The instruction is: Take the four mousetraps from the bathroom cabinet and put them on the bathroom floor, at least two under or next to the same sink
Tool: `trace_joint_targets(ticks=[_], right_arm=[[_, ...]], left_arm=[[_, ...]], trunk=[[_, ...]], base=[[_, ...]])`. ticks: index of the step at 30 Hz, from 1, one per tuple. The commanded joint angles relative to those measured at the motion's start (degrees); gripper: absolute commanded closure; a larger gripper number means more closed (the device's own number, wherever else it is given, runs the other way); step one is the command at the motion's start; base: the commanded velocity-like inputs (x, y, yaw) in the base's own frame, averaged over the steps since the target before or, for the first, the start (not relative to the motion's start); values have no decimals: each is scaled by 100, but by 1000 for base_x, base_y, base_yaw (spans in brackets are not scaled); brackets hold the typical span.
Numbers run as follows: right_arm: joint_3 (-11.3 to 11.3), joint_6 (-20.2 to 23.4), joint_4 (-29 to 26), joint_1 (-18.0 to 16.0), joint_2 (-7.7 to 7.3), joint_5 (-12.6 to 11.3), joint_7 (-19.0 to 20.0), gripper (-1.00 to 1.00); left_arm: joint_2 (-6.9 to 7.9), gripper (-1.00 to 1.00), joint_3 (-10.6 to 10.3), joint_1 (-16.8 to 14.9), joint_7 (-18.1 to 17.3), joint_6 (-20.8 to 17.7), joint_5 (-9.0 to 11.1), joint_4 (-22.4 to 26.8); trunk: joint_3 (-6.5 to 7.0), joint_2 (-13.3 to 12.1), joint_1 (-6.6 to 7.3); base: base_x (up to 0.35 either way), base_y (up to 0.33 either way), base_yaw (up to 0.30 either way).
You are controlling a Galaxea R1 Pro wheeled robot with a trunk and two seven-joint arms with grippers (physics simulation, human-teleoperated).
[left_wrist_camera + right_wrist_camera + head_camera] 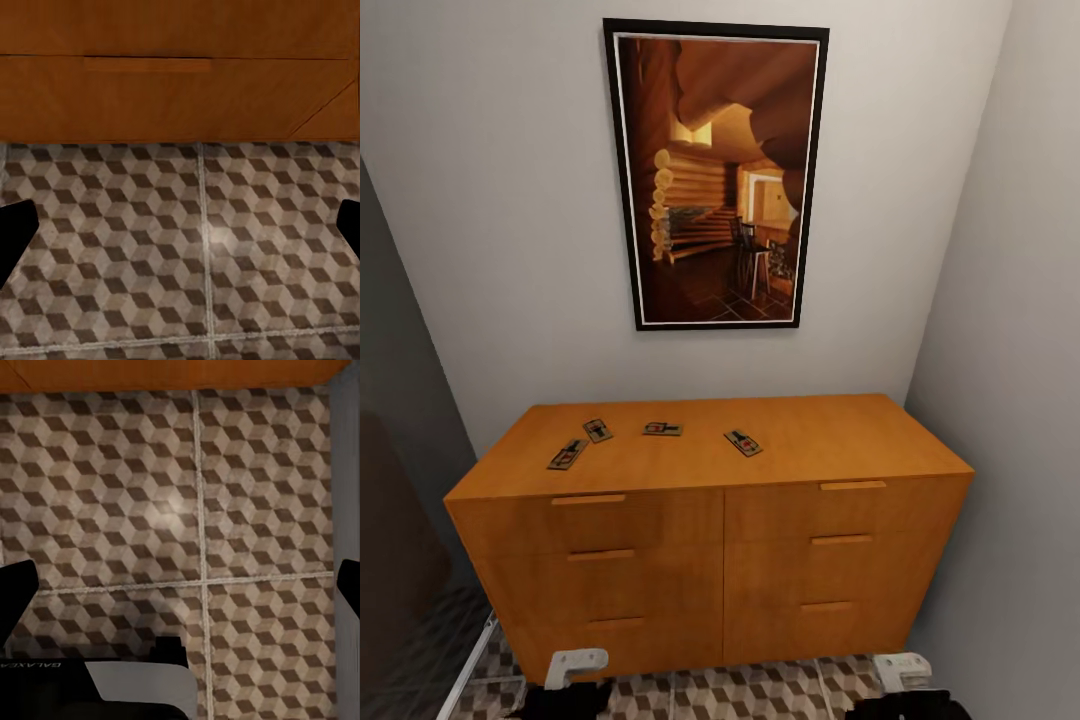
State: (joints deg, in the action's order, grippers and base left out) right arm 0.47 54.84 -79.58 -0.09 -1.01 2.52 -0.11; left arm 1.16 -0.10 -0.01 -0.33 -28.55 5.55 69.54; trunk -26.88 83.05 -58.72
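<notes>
Cube-patterned bathroom floor (202, 247) is stretching before the cabinet (710, 560), four mousetraps (662, 429) lying on its top beneath a framed picture (717, 175); both the left gripper (180, 232) and right gripper (180, 592) are hanging spread, empty

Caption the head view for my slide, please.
Four mousetraps lie on the cabinet top beneath a framed picture, over tiled floor.

Four mousetraps (568, 455) (597, 431) (662, 429) (742, 443), one cabinet (710, 560), six drawer handles, one framed picture (717, 175).
</notes>
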Motion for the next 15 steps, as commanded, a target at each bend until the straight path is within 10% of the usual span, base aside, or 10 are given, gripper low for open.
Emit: trace_joint_targets(ticks=[1,15], right_arm=[[1,77,-97,0,-2,20,2,-100],[-63,516,-928,-28,8,28,-3,-100]], left_arm=[[21,-100,-4,1,4,-93,61,91],[93,-100,15,1,-2,-456,68,1084]], trunk=[[-5,3,-1],[-5,3,-1]], base=[[0,0,0],[0,0,0]])
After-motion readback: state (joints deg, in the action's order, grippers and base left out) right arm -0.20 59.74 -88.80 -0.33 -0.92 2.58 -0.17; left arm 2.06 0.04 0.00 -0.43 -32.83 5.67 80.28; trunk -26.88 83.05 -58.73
